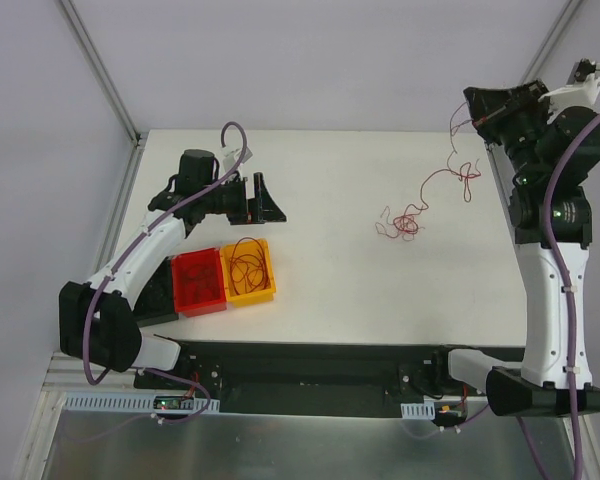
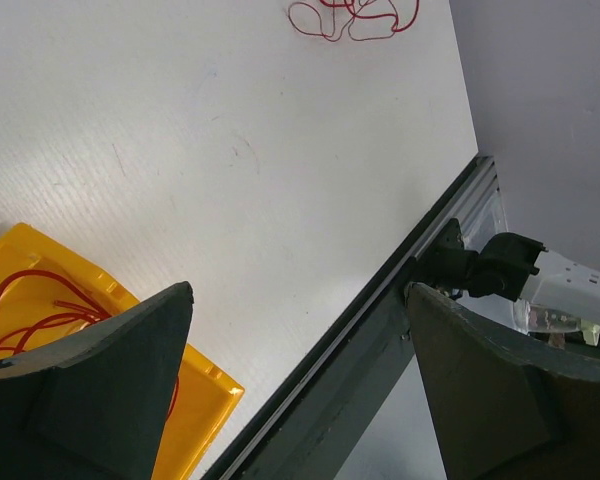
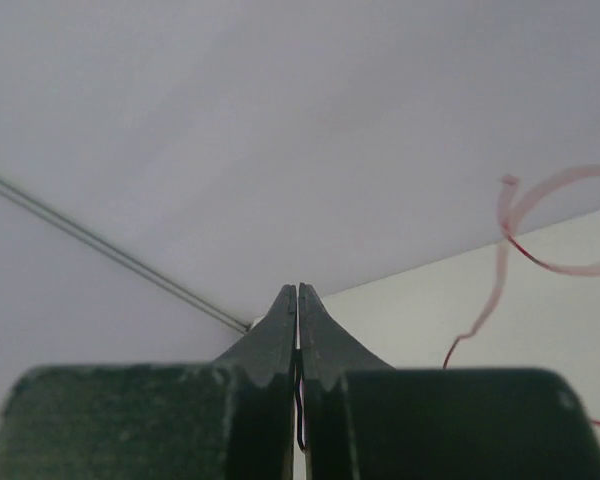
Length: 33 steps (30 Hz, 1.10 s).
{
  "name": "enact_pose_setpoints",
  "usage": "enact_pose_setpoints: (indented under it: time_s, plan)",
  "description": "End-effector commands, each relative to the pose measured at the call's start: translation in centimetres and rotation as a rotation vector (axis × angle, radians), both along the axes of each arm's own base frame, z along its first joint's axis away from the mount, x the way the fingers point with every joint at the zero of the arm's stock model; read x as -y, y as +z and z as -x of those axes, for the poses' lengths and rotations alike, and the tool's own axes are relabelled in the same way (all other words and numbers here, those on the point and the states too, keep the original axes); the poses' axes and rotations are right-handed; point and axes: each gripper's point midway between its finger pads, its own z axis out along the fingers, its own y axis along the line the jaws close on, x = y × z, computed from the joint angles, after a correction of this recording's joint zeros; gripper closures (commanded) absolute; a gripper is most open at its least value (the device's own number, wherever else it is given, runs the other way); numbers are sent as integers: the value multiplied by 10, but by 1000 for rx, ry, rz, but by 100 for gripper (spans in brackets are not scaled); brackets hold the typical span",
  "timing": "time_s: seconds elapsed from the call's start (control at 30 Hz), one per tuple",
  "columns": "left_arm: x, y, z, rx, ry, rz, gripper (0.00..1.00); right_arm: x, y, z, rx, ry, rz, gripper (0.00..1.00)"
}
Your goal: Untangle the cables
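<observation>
Up high at the right edge of the table [image 1: 330, 170], the right gripper [image 1: 473, 112] is squeezed tight. Its 2 fingers [image 3: 270, 340] press together and pinch a thin wire between them. A red cable [image 1: 467, 182] hangs down from this gripper, makes some loops, and runs to a small tangle of cables [image 1: 401, 223] lying on the table. The tangle is mostly red and sits on the right half of the table.

On the left side, the left gripper [image 1: 260, 200] hangs over the table with its 2 fingers spread wide apart. Just near it sit 2 little bins, touching side by side: a red bin [image 1: 198, 285] and a yellow bin [image 1: 252, 297]. Some curly red cables in the bin [image 1: 245, 262] lie inside the yellow one.
</observation>
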Motion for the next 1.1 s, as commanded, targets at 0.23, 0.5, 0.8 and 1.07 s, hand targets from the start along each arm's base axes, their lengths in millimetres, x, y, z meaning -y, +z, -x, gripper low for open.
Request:
enact_pose_setpoints:
  time_s: [0.23,0.5,0.8,1.07]
  plan:
    - [15,23,14,140,-111,34,7,-3,11,13,-15,-43,109,100]
    - [108,49,89,450,-424,130,4,-27,11,25,7,90,15,100]
    - [196,38,33,453,-293,179,1,-38,28,40,32,154,-50,100]
    - [282,-7,-17,238,-365,306,7,-42,58,64,103,193,-92,100]
